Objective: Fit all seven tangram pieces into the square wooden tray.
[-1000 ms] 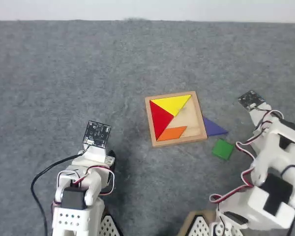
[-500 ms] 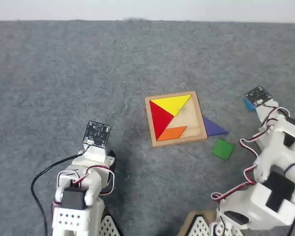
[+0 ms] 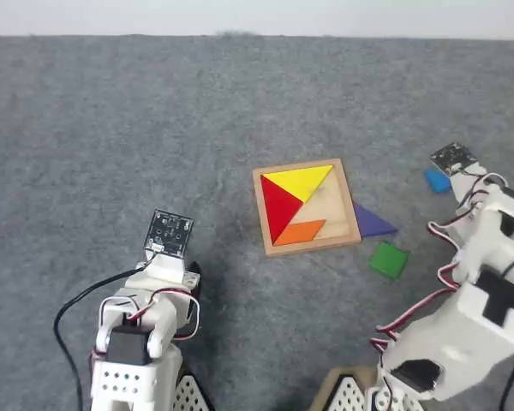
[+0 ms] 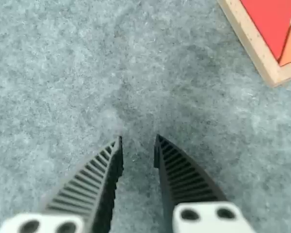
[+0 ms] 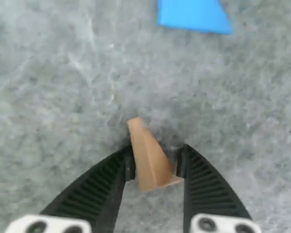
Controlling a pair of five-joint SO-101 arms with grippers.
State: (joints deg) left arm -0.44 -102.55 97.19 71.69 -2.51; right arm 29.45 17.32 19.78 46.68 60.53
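Observation:
The square wooden tray [image 3: 311, 248] lies mid-table with a yellow triangle [image 3: 300, 181], a red triangle [image 3: 278, 208] and an orange piece [image 3: 301, 231] in it. To its right on the carpet lie a purple triangle [image 3: 373, 222], a green square [image 3: 388, 259] and a blue piece [image 3: 437, 180]. My right gripper [image 5: 155, 153] is shut on a small tan wooden piece [image 5: 148, 160], low over the carpet just short of the blue piece [image 5: 194, 14]. My left gripper [image 4: 138, 143] hangs slightly open over bare carpet, with the tray's corner [image 4: 254, 43] off to one side.
Grey carpet covers the whole table. The left arm [image 3: 167, 257] stands at the front left, well away from the tray. The right arm [image 3: 488, 257] rises along the right edge, its wrist board [image 3: 454, 158] beside the blue piece.
The right arm's wrist has swung to the right, away from the tray, uncovering the blue piece. The left arm has not moved.

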